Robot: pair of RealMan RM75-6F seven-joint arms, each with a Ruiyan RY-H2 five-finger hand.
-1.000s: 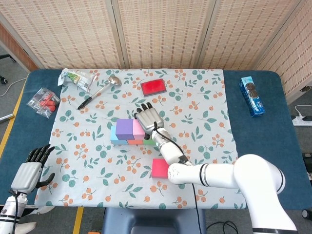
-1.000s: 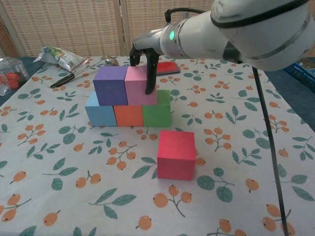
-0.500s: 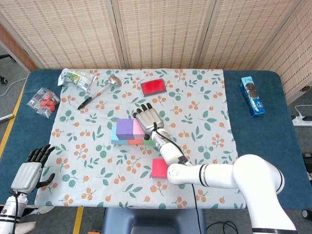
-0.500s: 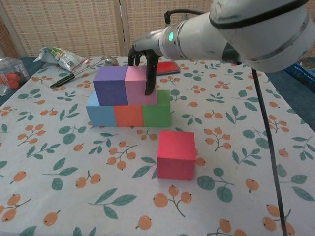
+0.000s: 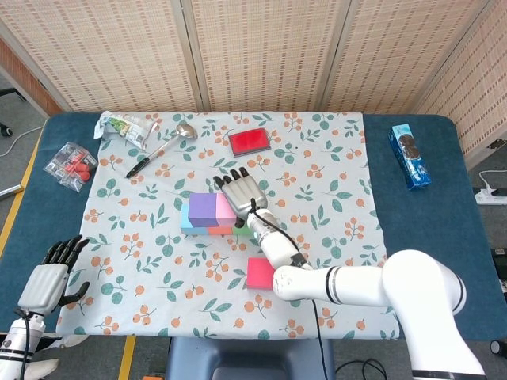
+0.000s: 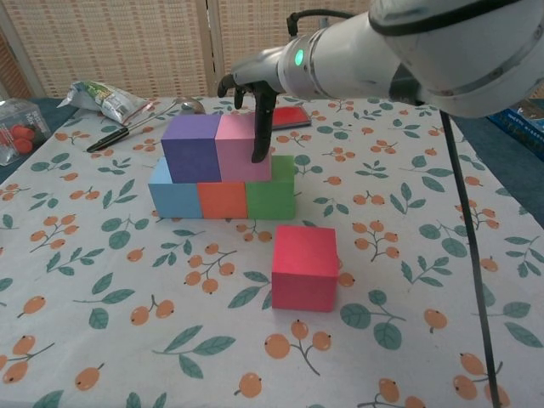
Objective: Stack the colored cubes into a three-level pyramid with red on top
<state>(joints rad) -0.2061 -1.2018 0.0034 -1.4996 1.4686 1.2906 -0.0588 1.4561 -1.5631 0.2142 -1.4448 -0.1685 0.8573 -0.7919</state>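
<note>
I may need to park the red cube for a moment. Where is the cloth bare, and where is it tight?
Bare cloth lies left of the red cube, in front of the blue cube, and on the right toward the biscuit box. It is tight by the pink cube, where the right hand sits.

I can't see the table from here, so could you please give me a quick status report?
Right hand over pink cube, a finger down its side. Left hand idle at table edge, holding nothing. Two levels built; red cube on the cloth, unobstructed.
</note>
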